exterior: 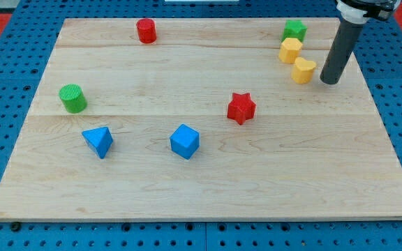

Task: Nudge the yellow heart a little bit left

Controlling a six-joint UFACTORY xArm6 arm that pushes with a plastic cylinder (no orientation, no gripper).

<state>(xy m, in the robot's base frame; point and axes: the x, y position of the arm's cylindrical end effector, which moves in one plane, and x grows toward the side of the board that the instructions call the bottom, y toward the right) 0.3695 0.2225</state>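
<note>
The yellow heart (303, 70) lies near the view's top right on the wooden board (201, 188). My tip (329, 81) stands just to the heart's right, a small gap apart. A yellow hexagon block (290, 50) sits just above-left of the heart, and a green block (294, 30) sits above that.
A red star (241, 108) lies left and below the heart. A blue cube (184, 141) and a blue triangular block (98, 141) lie lower down. A green cylinder (72, 98) is at the left and a red cylinder (146, 31) at the top.
</note>
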